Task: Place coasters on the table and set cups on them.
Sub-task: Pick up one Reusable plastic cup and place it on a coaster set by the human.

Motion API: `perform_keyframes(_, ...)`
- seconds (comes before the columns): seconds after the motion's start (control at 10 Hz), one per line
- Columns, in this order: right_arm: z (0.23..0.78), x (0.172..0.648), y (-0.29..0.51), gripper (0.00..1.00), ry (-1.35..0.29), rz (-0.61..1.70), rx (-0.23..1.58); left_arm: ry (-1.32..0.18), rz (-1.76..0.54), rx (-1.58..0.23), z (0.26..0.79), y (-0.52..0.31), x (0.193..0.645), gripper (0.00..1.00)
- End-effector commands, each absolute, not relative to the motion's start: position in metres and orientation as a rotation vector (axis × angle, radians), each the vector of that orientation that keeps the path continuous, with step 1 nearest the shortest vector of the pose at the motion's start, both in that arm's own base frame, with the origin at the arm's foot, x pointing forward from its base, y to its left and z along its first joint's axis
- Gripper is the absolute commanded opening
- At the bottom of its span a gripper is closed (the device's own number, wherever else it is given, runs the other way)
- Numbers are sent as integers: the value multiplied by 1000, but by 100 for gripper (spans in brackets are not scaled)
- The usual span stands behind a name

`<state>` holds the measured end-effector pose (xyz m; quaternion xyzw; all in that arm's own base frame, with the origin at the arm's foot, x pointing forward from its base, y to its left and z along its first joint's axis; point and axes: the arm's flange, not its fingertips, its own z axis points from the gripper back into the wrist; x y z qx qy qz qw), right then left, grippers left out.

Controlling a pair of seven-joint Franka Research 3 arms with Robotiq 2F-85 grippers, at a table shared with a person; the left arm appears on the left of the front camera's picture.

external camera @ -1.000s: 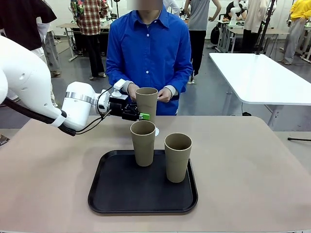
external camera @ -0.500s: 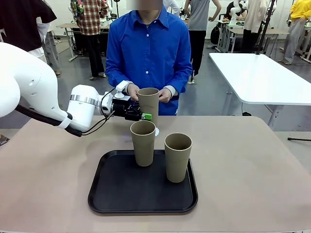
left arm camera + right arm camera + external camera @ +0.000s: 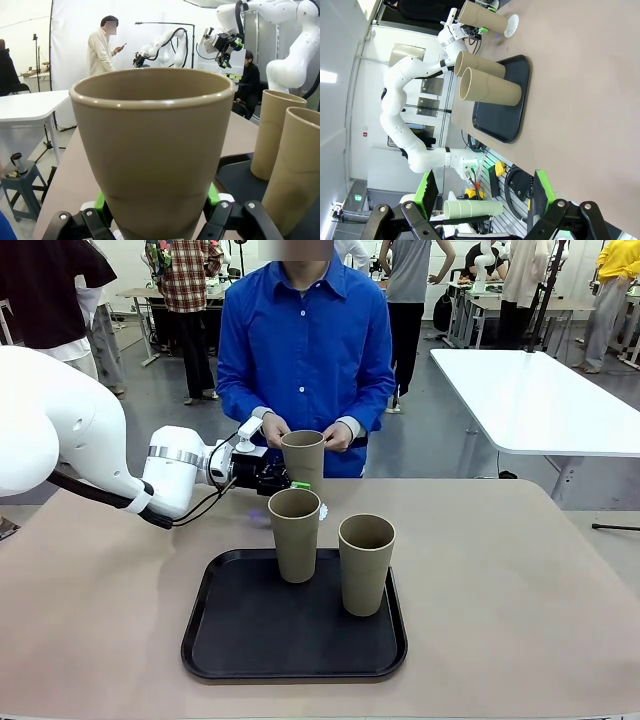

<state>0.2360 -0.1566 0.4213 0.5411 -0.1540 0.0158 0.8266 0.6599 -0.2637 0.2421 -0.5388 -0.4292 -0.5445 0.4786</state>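
Khaki held cup (image 3: 302,456) upright, clamped low on its body between the green pads (image 3: 101,202) of the left end effector (image 3: 289,483), at far side of the beige surface (image 3: 520,580). Person in blue shirt (image 3: 305,350) stands behind it; person's hand (image 3: 272,429) at picture left of the rim, other hand (image 3: 338,435) at picture right, contact unclear. White scalloped coaster (image 3: 323,510) lies on the surface by the held cup's base, mostly hidden; can't tell if the cup rests on it. Second cup (image 3: 295,535) and third cup (image 3: 366,562) upright on black tray (image 3: 250,640), near each other, not touching. Right end effector (image 3: 485,195) jaws wide, nothing between them, well apart from the tray.
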Motion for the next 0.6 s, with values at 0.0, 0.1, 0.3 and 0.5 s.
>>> perform_keyframes(0.0,422,237,-157,100,-343,41,1163,-1030,-1354,-1273,245,-265,671,84)
perform_keyframes(0.1,422,237,-157,100,-343,41,1163,-1017,-1361,-1258,245,-266,671,84)
perform_keyframes(0.3,422,237,-157,100,-343,41,1163,-1017,-1369,-1237,241,-266,668,84)
perform_keyframes(0.5,422,237,-157,100,-343,41,1163,-1010,-1385,-1224,239,-269,669,84)
